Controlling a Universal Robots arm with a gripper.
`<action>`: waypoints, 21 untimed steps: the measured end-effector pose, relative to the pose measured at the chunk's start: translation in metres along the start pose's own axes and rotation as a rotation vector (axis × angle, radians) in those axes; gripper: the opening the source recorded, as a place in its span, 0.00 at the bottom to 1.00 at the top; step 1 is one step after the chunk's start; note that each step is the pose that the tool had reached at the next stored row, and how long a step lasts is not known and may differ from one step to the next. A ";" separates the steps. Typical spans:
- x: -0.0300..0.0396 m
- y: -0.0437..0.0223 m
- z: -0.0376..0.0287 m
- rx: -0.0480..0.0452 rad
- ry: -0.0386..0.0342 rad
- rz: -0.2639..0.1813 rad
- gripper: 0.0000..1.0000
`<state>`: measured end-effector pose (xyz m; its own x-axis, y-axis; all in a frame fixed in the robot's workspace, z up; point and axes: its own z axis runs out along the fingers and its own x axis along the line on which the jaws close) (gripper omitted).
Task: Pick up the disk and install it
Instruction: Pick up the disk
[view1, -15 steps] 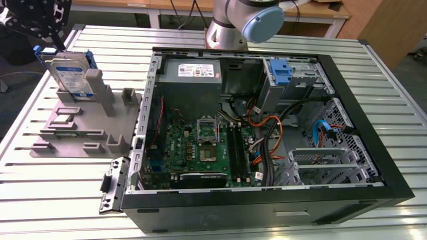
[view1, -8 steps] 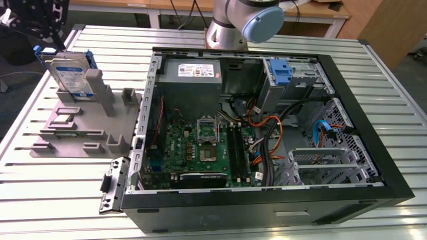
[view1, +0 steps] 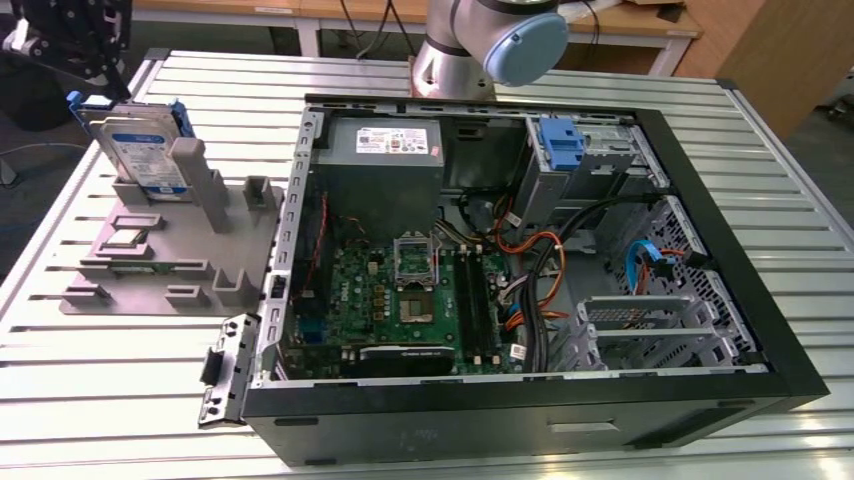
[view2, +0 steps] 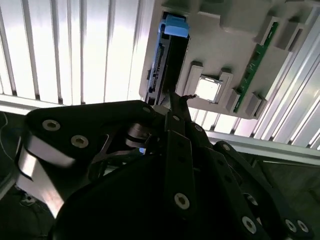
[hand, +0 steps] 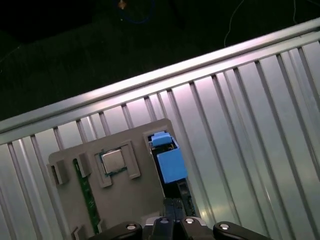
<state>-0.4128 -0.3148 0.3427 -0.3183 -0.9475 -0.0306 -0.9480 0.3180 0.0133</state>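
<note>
The disk (view1: 144, 150) stands upright on edge in a slot of the grey holder (view1: 147, 270), at the exterior view's left beside the open computer case (view1: 747, 300). Its white label with a blue band faces the camera, with blue rails along its sides. In both wrist views I look down on the disk's thin edge (view2: 162, 65) (hand: 170, 165) with its blue rail. My gripper (view2: 177, 97) (hand: 172, 204) hangs just above that edge, shut, with nothing between the fingers. I cannot tell whether the tips touch the disk. Its dark body (view1: 67, 55) shows over the disk.
The holder (hand: 130, 200) also carries a processor chip (view2: 207, 89) and a green memory stick (view2: 257, 57). It sits close to the slatted table's edge (hand: 150, 80). Inside the case are a motherboard (view1: 400, 290), cables and a drive bay with a blue bracket (view1: 561, 145). The arm's base (view1: 467, 45) stands behind the case.
</note>
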 end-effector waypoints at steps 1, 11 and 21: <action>0.0000 0.0000 0.0001 -0.0006 0.0002 -0.017 0.11; 0.0001 0.0000 0.0025 -0.0039 0.0018 -0.122 0.11; 0.0001 -0.0001 0.0028 -0.0095 0.0030 -0.123 0.11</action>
<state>-0.4128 -0.3148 0.3399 -0.1999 -0.9794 -0.0296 -0.9797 0.1994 0.0191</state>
